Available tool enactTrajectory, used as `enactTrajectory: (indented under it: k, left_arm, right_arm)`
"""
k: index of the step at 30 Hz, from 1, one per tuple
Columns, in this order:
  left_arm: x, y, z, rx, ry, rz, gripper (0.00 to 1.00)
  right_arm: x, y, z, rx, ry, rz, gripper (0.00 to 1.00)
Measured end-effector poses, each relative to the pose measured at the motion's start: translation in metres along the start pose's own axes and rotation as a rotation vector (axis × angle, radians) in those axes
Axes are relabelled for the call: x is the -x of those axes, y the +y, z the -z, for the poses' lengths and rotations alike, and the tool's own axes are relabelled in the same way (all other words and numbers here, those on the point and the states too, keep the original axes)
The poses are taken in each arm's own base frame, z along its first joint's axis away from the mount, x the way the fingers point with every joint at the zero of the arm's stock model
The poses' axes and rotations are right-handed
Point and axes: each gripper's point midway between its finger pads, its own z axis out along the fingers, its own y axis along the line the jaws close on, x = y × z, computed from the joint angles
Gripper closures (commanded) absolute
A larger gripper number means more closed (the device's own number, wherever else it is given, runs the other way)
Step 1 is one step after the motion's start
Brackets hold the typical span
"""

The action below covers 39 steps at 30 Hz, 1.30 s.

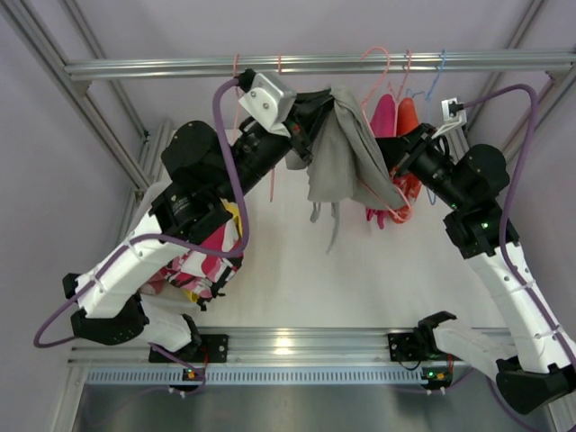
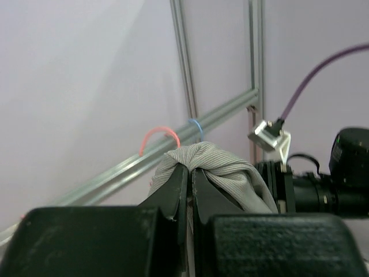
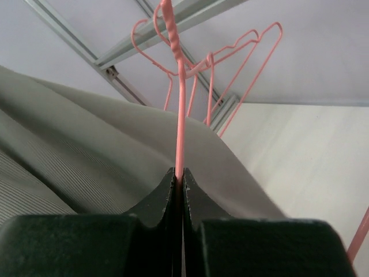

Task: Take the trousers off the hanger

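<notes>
My left pincer (image 2: 190, 171) is closed on a bunched fold of the grey trousers (image 1: 346, 153), which hang draped just below the rail (image 1: 180, 67). My right pincer (image 3: 179, 174) is clamped on the wire of the pink hanger (image 3: 180, 109), at the right edge of the grey cloth. Magenta trousers (image 1: 384, 115) and orange trousers (image 1: 407, 115) hang just beside, to the right; a heap of garments (image 1: 211, 261) lies on the left of the table (image 1: 297, 270)

This one's a robot lab test cell: a bare metal frame bar (image 1: 315, 64) overhead, plain pale walls (image 1: 297, 27) all round, a white table (image 1: 297, 279), the left arm (image 1: 207, 180) and right arm (image 1: 477, 189) bolted to a rail (image 1: 297, 346) at the near edge, purple cables (image 2: 311, 75) trailing off them, wire hangers (image 3: 180, 115) hooked on the bar.
</notes>
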Motion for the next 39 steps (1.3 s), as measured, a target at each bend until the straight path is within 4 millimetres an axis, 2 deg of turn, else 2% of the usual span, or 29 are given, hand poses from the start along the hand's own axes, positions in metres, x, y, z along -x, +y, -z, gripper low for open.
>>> enactTrajectory:
  k: [6,10,17,19,21,22,25,29,33,36,39]
  left_arm:
    - [0.065,0.022,0.004,0.058,-0.147,-0.089,1.00]
    - [0.105,0.040,0.012,0.132,-0.255,-0.182,1.00]
    - [0.144,0.076,0.035,0.297,-0.327,-0.376,1.00]
    - [0.150,0.098,0.050,0.358,-0.317,-0.443,1.00]
    - [0.155,0.125,0.074,0.447,-0.292,-0.508,1.00]
    - [0.156,0.143,0.091,0.512,-0.263,-0.548,1.00]
    - [0.166,0.173,0.147,0.648,-0.229,-0.632,1.00]
    - [0.184,0.190,0.220,0.808,-0.213,-0.700,1.00]
    - [0.193,0.197,0.283,0.973,-0.182,-0.756,1.00]
    - [0.190,0.201,0.317,1.083,-0.135,-0.784,1.00]
    - [0.172,0.206,0.339,1.162,-0.047,-0.799,1.00]
  right_arm:
    - [-0.017,-0.015,-0.001,-0.029,0.037,-0.003,1.00]
    - [-0.022,-0.019,0.000,-0.034,0.045,0.004,1.00]
    - [-0.021,-0.013,0.004,-0.016,0.042,0.027,1.00]
    - [-0.021,-0.012,0.004,-0.014,0.041,0.037,1.00]
    - [-0.021,-0.012,0.005,-0.010,0.043,0.048,1.00]
    - [-0.021,-0.012,0.005,-0.009,0.046,0.054,1.00]
    - [-0.024,-0.013,0.006,-0.011,0.060,0.069,1.00]
    - [-0.026,-0.014,0.006,-0.009,0.067,0.083,1.00]
    - [-0.024,-0.012,0.005,-0.008,0.067,0.094,1.00]
    - [-0.021,-0.009,0.004,-0.002,0.066,0.101,1.00]
    - [-0.020,-0.008,0.003,0.002,0.069,0.104,1.00]
